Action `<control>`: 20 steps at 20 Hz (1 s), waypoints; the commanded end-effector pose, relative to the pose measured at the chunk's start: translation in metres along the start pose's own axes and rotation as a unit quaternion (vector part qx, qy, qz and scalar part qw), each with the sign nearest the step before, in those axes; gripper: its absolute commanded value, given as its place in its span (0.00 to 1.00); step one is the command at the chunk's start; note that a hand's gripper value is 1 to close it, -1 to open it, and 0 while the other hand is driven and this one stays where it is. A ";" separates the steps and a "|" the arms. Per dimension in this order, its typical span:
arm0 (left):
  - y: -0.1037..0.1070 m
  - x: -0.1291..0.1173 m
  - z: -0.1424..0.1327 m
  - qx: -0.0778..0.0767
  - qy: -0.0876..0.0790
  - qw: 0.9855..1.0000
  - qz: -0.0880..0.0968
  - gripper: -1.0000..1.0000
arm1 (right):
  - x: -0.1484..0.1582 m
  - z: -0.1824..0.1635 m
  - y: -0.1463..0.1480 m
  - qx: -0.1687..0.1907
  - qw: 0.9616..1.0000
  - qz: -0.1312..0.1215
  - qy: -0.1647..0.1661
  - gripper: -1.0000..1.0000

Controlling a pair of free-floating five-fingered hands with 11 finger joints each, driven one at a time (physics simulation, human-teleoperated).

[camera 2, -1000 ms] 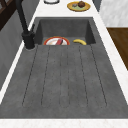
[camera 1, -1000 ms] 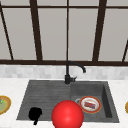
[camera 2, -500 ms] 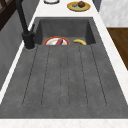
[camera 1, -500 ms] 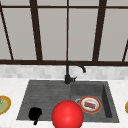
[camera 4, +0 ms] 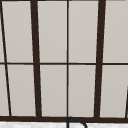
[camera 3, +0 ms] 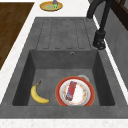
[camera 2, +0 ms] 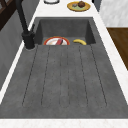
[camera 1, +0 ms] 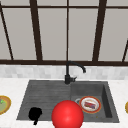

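My left hand [camera 1: 35, 114] shows as a dark shape in line with the drainboard's front left corner in the front view, touching nothing that I can make out. A large red round shape shows to its right, in line with the sink's front edge. In the basin lies a red-rimmed plate [camera 1: 90, 104] [camera 2: 57, 41] [camera 3: 75, 93] with a red item [camera 3: 70, 90] on it. A banana [camera 3: 38, 95] [camera 2: 80, 42] lies beside the plate on the basin floor.
A black faucet [camera 1: 71, 72] [camera 2: 25, 25] [camera 3: 100, 35] stands behind the sink. The ribbed drainboard [camera 2: 65, 75] takes the sink's left half. A plate with greenish food [camera 1: 3, 105] [camera 3: 51, 6] is on the left counter; another plate [camera 2: 78, 6] with a brown item is on the right counter.
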 end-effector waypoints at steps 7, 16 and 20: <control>0.000 0.000 0.000 0.000 0.000 1.000 0.000 0.50 | 0.020 -0.045 0.015 0.074 0.996 0.003 0.043 0.00; 0.000 0.000 0.000 0.000 0.000 1.000 0.000 0.50 | 0.010 -0.095 0.013 0.002 0.999 0.027 0.046 1.00; 0.000 0.000 0.000 0.000 0.000 1.000 0.000 0.50 | 0.000 -0.103 0.007 -0.027 0.999 0.014 0.033 1.00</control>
